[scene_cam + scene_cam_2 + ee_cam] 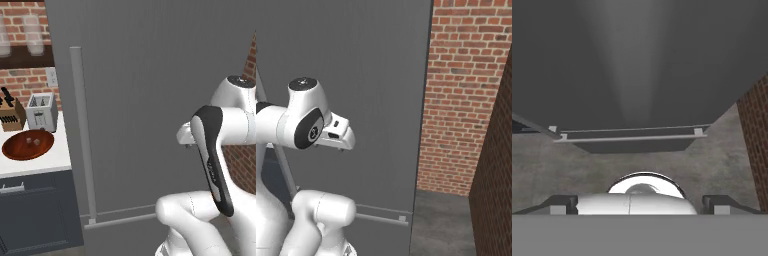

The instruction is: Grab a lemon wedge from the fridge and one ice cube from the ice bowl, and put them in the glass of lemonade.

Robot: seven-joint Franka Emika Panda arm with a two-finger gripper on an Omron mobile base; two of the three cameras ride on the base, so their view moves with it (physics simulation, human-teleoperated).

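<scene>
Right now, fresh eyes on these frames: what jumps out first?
The closed grey fridge looms across both base views, its long vertical bar handle standing left of the robot's white arm. On the white counter left of it lies the reddish-brown ice bowl, with a toaster and knife block behind. A red brick wall borders the fridge's right side.

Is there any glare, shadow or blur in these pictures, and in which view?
Hand view: a pale streak of light runs down the grey fridge door; dark shade under its lower handle. Left base view: the bowl shines a little; the frosted glasses look blurred. Right base view: even light, brick wall sharp.
</scene>
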